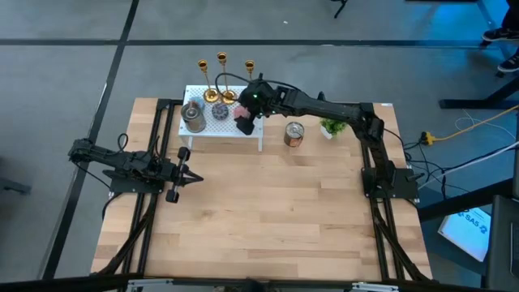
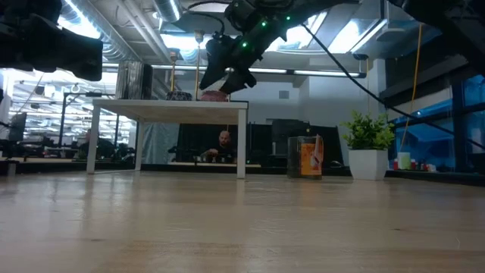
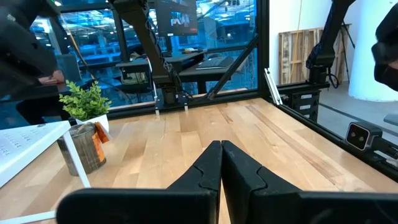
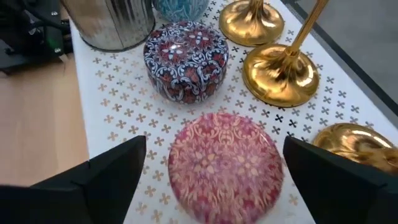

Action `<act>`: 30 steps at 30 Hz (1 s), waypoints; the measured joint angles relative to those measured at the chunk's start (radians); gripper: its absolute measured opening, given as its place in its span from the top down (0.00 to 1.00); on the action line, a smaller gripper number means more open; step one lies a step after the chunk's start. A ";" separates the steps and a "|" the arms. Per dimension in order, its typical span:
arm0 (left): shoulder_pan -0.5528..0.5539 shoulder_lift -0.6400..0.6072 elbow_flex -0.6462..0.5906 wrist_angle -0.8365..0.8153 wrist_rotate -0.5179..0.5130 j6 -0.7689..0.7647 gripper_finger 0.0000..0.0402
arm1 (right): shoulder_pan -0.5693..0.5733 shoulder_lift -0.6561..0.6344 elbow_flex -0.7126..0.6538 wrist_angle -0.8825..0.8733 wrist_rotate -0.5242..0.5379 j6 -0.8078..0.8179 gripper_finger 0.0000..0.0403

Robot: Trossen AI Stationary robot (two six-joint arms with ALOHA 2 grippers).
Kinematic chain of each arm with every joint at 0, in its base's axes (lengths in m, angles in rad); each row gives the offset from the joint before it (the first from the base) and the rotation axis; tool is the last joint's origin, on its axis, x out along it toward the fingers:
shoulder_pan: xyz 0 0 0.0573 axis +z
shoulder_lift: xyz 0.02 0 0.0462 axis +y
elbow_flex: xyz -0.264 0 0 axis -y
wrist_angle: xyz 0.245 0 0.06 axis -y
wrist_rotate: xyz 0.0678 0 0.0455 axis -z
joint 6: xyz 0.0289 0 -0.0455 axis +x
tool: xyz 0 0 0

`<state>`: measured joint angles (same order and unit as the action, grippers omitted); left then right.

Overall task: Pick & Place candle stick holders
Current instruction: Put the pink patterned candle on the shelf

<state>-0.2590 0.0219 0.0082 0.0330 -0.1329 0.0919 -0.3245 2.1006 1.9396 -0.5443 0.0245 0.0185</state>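
Observation:
Three gold candle stick holders [image 1: 221, 69] stand upright on their round bases at the far edge of a small white perforated stand [image 1: 212, 130]. Their bases [image 4: 283, 74] show in the right wrist view. My right gripper [image 1: 247, 112] is open above the stand. Its fingers [image 4: 115, 171] stand on either side of a round pink patterned tin [image 4: 227, 165], near the holders' bases, and touch nothing that I can see. My left gripper [image 1: 185, 174] is shut and empty, well above the table's left part.
On the stand are also a speckled blue-red tin [image 4: 186, 59], a blue tin [image 4: 180, 7] and a silver tin [image 4: 115, 22]. On the table right of the stand stand a copper-silver can [image 1: 294, 134] and a small potted plant [image 1: 332, 127]. The near half of the table [image 1: 268, 219] is bare wood.

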 joint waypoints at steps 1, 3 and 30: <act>0.000 0.000 0.000 0.000 0.000 0.000 0.99 | 0.003 -0.008 0.000 -0.007 -0.004 0.000 0.05; 0.000 0.000 0.000 0.000 0.000 0.000 0.98 | 0.008 -0.039 0.000 -0.019 -0.017 -0.002 0.05; 0.000 0.000 0.000 0.000 -0.004 0.000 0.99 | 0.044 -0.113 -0.190 0.012 0.128 -0.089 0.99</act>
<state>-0.2592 0.0223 0.0082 0.0330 -0.1368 0.0917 -0.2806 1.9877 1.7495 -0.5326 0.1520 -0.0705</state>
